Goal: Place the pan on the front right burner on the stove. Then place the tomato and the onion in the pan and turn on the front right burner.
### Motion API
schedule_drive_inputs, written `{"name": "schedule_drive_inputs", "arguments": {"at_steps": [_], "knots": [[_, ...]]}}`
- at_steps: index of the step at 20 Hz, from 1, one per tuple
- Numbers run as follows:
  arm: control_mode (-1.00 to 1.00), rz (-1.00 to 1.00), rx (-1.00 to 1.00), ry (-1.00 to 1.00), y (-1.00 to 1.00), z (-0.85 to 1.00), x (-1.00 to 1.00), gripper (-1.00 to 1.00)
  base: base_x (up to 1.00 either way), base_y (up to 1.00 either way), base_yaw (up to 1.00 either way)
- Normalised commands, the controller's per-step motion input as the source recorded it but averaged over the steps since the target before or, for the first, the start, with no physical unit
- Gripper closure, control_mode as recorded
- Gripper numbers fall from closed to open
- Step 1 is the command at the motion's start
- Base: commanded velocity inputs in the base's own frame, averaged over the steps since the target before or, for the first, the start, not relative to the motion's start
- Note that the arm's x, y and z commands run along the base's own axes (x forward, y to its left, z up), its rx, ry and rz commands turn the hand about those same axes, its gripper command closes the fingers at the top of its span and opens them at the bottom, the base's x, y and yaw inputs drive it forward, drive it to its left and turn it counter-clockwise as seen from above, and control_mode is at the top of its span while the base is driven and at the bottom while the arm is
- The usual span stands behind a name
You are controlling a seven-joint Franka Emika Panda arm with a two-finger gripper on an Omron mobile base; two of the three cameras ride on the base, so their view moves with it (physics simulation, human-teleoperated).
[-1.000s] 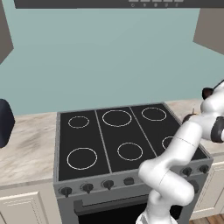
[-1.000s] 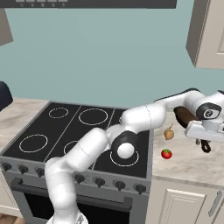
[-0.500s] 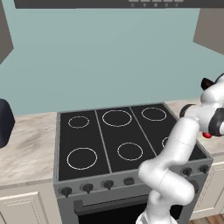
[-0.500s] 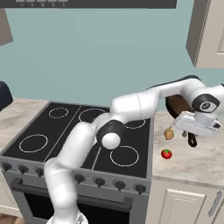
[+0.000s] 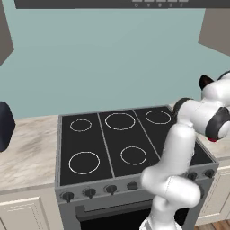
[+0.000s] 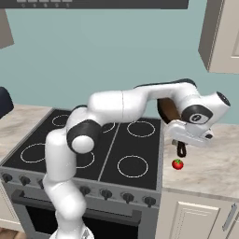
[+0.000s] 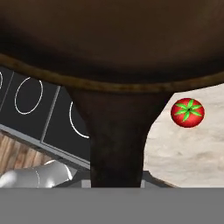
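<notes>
My gripper [image 6: 185, 139] is shut on the long black handle of the pan [image 6: 168, 110], holding it tilted in the air over the counter just right of the stove [image 6: 56, 173]. In the hand view the pan [image 7: 109, 39] spans the top, brown inside, and its handle runs down the middle. The tomato [image 6: 177, 164] lies on the counter below the hand, and it is right of the handle as the tomato [image 7: 188, 112] in the hand view. The front right burner [image 6: 132, 166] is bare. The onion is hidden. A dark edge of the pan [image 5: 205, 81] peeks over the arm.
The speckled counter [image 6: 210, 172] runs right of the stove under a wall cabinet [image 6: 221, 37]. Dark knobs [image 6: 106, 193] line the stove's steel front. A dark rounded object [image 5: 3, 126] sits on the left counter. My arm arches over the right panel of the stove.
The hand has risen and swung left toward the stove, carrying the pan up off the counter. The tomato has stayed put.
</notes>
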Motion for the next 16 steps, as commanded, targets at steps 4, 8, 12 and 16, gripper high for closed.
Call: {"name": "schedule_drive_inputs", "arguments": {"at_steps": [4, 8, 12, 16], "knots": [[-1.0, 0.03, -0.18, -0.15, 1.0, 0.01, -0.03, 1.0, 0.0, 0.0, 0.0], [-1.0, 0.03, -0.26, -0.12, 0.89, 0.01, 0.0, 1.0, 0.0, 0.0, 0.0], [-1.0, -0.01, -0.29, -0.02, 0.79, 0.01, 0.0, 1.0, 0.0, 0.0, 0.0], [-1.0, -0.2, -0.17, 0.0, 0.89, 0.0, 0.0, 1.0, 0.0, 0.0, 0.0]]}}
